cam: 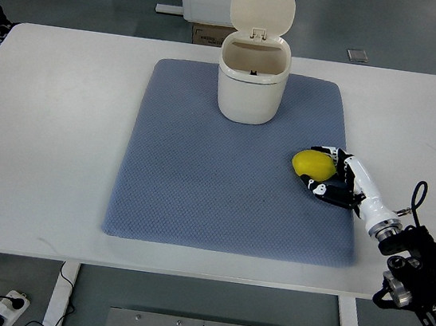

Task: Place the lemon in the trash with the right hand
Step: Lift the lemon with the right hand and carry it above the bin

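Yellow against the blue-grey mat (223,188), the lemon (314,165) sits on the right side of the cloth, not far from its right edge. The right robot hand (342,182) is pressed up against it from the right: black-and-white fingers (320,189) curl under the near side of the fruit, and another finger reaches round its far side at the top. The hand is cupped around the lemon and touching it, though from up here I cannot tell whether it has a firm grip or the fruit is only resting on the mat inside the fingers. The white forearm (374,201) runs off toward the lower right, where it joins black joints and a looped cable over the right part of the bench.

The trash bin (250,87), cream-coloured, stands upright at the far middle of the mat, its hinged lid (261,10) tipped back so the mouth is open. It is well apart from the lemon, up and to the left of it.

The mat lies flat on the white bench (51,149). Behind the bin, on the floor, a cardboard box (208,34) carries some print, too small to read. A white power strip (4,308) lies on the floor at lower left.
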{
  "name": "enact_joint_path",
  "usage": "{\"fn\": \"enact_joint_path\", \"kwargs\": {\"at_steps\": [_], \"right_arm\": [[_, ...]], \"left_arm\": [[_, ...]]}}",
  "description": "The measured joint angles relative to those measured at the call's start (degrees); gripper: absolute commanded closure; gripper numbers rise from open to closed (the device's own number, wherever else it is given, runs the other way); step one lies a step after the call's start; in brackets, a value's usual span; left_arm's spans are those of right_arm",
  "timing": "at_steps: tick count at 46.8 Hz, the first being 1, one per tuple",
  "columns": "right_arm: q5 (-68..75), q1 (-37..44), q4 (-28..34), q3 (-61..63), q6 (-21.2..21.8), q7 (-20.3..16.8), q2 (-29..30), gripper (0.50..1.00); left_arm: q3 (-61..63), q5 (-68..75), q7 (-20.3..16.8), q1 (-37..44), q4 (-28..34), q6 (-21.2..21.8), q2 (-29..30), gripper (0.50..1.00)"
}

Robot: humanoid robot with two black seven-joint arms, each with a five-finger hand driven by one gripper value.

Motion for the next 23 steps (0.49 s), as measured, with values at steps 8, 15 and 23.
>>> {"fn": "enact_joint_path", "kwargs": {"at_steps": [8, 15, 23], "right_arm": [[0.1, 1.1, 0.5, -0.1, 0.0, -0.1, -1.2, 1.000], [0.2, 2.5, 1.2, -0.2, 0.0, -0.4, -3.2, 1.000], [0.4, 5.6, 2.4, -0.1, 0.1, -2.1, -6.4, 1.000]], "left_arm": [[0.0, 0.0, 0.0, 0.0, 0.0, 0.0, 0.0, 0.500], [0.0, 0.0, 0.0, 0.0, 0.0, 0.0, 0.0, 0.500], [0.0, 0.0, 0.0, 0.0, 0.0, 0.0, 0.0, 0.500]]}}
